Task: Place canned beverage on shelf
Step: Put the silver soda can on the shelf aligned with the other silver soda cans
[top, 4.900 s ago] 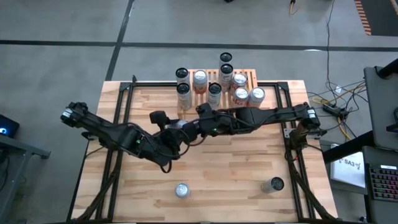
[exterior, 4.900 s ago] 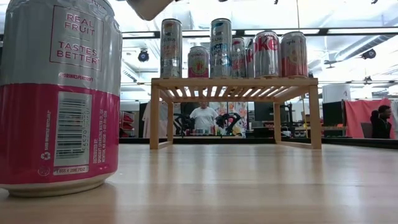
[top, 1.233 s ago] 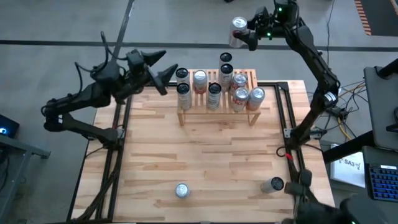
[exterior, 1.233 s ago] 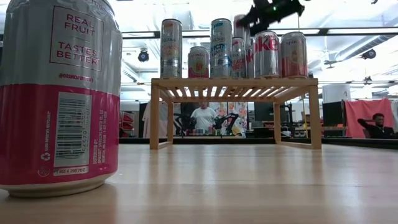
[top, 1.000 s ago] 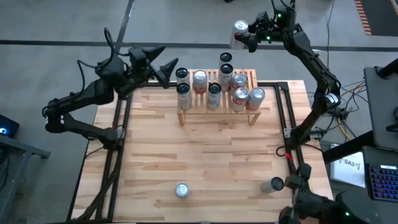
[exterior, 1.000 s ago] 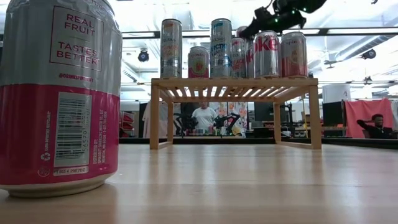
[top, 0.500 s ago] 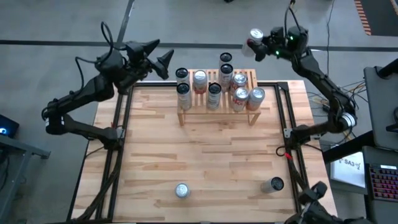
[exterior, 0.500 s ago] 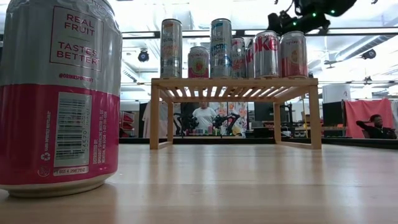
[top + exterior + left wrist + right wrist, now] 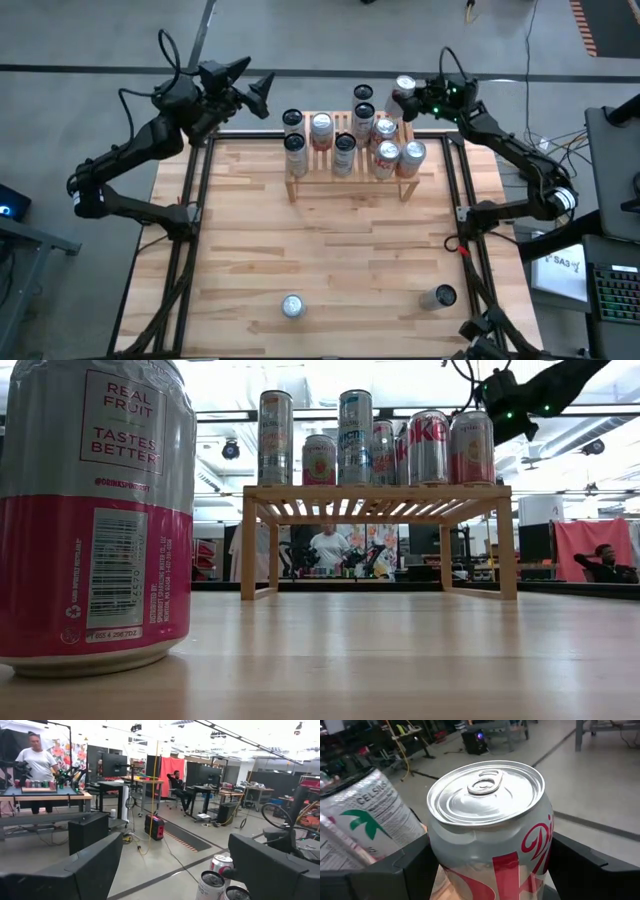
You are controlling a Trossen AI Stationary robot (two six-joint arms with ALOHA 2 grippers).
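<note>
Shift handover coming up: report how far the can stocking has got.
Done: nine cans stand on the shelf. In hand: the right gripper holds a silver can above the shelf's far right corner, not yet set down. Left: two cans wait near the table's front edge; the left gripper hangs open, empty.

This is a large open robotics lab or workshop: a light butcher-block wooden tabletop (image 9: 330, 260) on a black metal frame stands on a grey concrete floor (image 9: 90, 40) marked with dark lines, with loose cables (image 9: 545, 150) trailing beside it. Beyond the table the hall holds rows of workbenches (image 9: 45, 797) with dark monitors (image 9: 114, 765), a red cloth partition (image 9: 172, 770) and bright ceiling lights. One person stands at a bench (image 9: 35, 762) and another sits in a chair (image 9: 176, 784) farther back.
</note>
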